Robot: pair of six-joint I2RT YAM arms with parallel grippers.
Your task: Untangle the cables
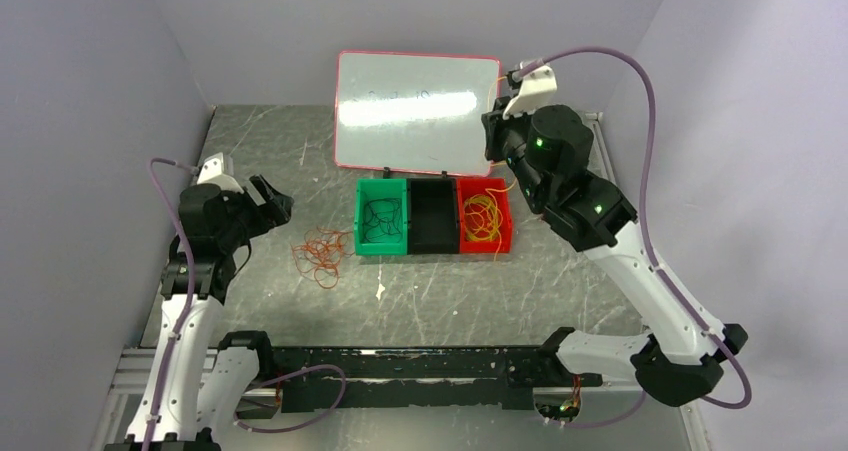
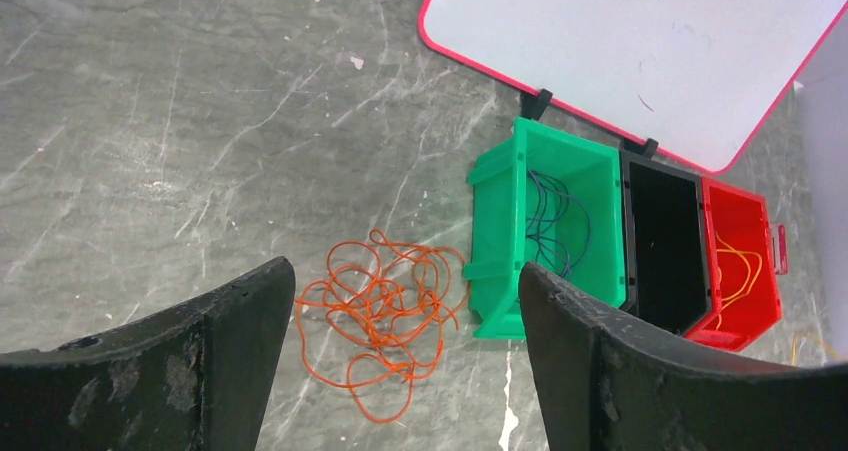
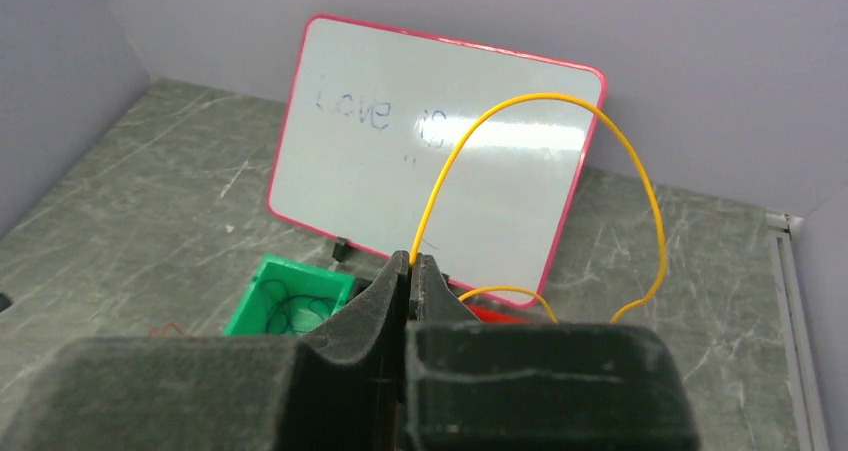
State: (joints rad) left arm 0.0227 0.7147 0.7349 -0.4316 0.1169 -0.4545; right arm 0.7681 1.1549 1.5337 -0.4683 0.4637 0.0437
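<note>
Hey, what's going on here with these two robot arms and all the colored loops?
The arms are sorting tangled cables. The right gripper is shut on a yellow cable, held up over the red bin, which holds a yellow tangle. The left gripper hangs open over an orange pile lying on the table beside the green bin, which holds dark cables. The black bin sits between them.

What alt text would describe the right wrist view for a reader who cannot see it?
The right gripper, jaws shut, pinches a yellow cable whose loop arches up before a pink-framed whiteboard. Below left, a green bin holds dark cables.
</note>
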